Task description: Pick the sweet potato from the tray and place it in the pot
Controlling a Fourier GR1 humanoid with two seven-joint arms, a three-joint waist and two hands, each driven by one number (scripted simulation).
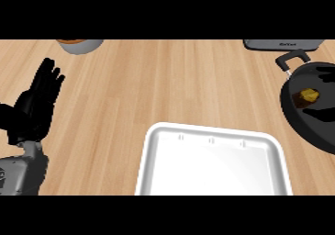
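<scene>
The surface [170,82] was pale wood with fine lengthwise grain and a matt finish. The tray [151,156] looked like smooth white plastic, glossy. The pot [298,124] was dark and matt, its handle [295,58] black. The left hand [36,103] was matt black.

One head view looks steeply down, close over the wooden counter [163,82]
</scene>
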